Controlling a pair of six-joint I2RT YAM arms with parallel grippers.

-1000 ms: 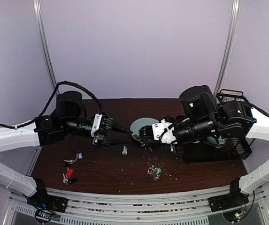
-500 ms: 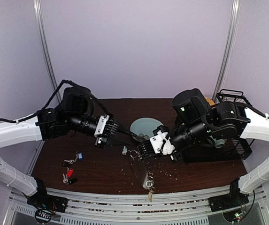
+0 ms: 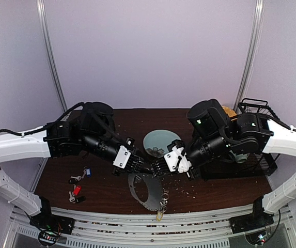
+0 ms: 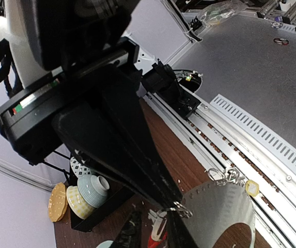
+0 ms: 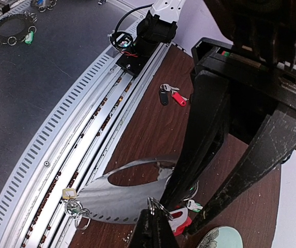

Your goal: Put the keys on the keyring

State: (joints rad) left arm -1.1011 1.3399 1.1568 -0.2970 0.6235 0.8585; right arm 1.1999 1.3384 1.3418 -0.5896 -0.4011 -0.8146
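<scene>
The keyring point(image 3: 146, 192), a broad grey perforated loop, hangs below both grippers, just above the table. My right gripper point(image 5: 155, 206) is shut on a small wire ring at the keyring's point(image 5: 118, 195) top edge. Keys with a yellow tag point(image 3: 159, 216) dangle from its lower end. My left gripper point(image 3: 143, 166) meets the right gripper point(image 3: 155, 167) tip to tip. Its jaws stand apart in the left wrist view, one finger point(image 4: 163, 188) against the keyring point(image 4: 222, 217), with a red-tagged key point(image 5: 181, 221) hanging between them. More keys, with a blue tag point(image 3: 87, 172) and a red tag point(image 3: 76, 190), lie on the table at the left.
A pale green plate point(image 3: 160, 137) sits on the brown table behind the grippers. A black wire rack point(image 3: 251, 160) with bowls point(image 4: 88, 191) stands at the right. Small crumbs litter the table point(image 3: 189, 191). The metal rail point(image 3: 111, 219) runs along the near edge.
My left gripper has swung right and down to meet the right gripper, its jaws narrowing. The keyring has come down slightly with the right gripper and now hangs beneath both.
</scene>
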